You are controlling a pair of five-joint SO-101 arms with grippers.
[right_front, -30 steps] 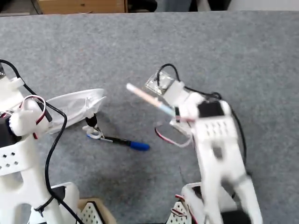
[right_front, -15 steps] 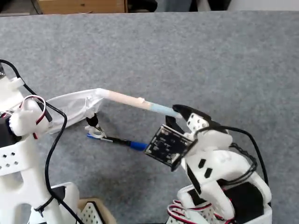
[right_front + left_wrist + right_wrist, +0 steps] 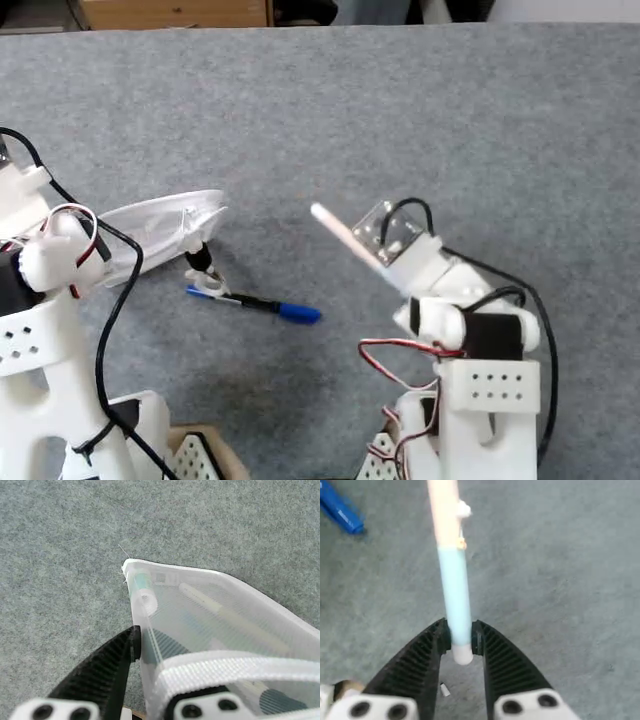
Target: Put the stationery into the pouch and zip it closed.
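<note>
Left gripper (image 3: 141, 647) pinches pouch (image 3: 220, 610) rim to hold it open; right gripper (image 3: 459, 636) clamps pen (image 3: 452, 580) end, aimed ten o'clock at pouch.

Two arms stand at the one grey table (image 3: 450, 120), the left arm (image 3: 40, 300) and the right arm (image 3: 470, 340), so that makes two claws. There is one pouch (image 3: 225, 630), its edge pinched in the left claw (image 3: 145, 647). I count two pens outside it. One pastel pen (image 3: 452, 580) is clamped in the right claw (image 3: 461, 637). One blue-capped pen (image 3: 262, 303) lies between the two claws, nearer the left one. Through the mesh just past the left claw's tip are two more pieces: one teal-capped tube (image 3: 141, 587) and one cream pen (image 3: 230, 615). A dark shape closer to that claw's base may be a third; I cannot tell.
</note>
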